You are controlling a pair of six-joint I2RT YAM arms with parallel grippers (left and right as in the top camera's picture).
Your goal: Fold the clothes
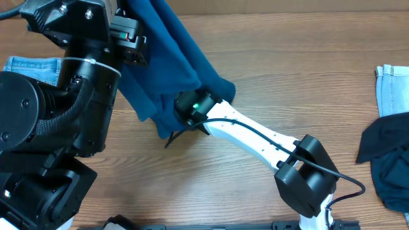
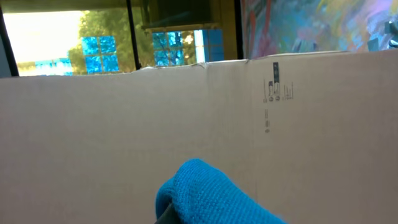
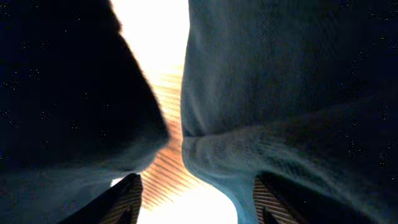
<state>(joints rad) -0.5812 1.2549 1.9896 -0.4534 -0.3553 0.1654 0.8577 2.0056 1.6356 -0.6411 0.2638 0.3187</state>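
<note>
Above the table, the shirt (image 1: 172, 51) hangs from the raised left gripper (image 1: 131, 38) onto the right gripper (image 1: 192, 107); jeans (image 1: 32, 64) lie left, a dark garment (image 1: 390, 160) right. Left wrist: jaws shut, seemingly on the shirt, a cardboard wall (image 2: 124, 124) behind. Right wrist: fingers (image 3: 124, 202) apart, shirt folds crowding them, nothing pinched.

place: robot lab workstation | centre: wood-grain table (image 1: 287, 76) with left arm (image 1: 57, 115) and cabled right arm (image 1: 255, 137) over it | surround: plain cardboard partition (image 2: 124, 124) | upper left: window (image 2: 62, 37) onto trees | upper right: colourful painting (image 2: 311, 25)
</note>
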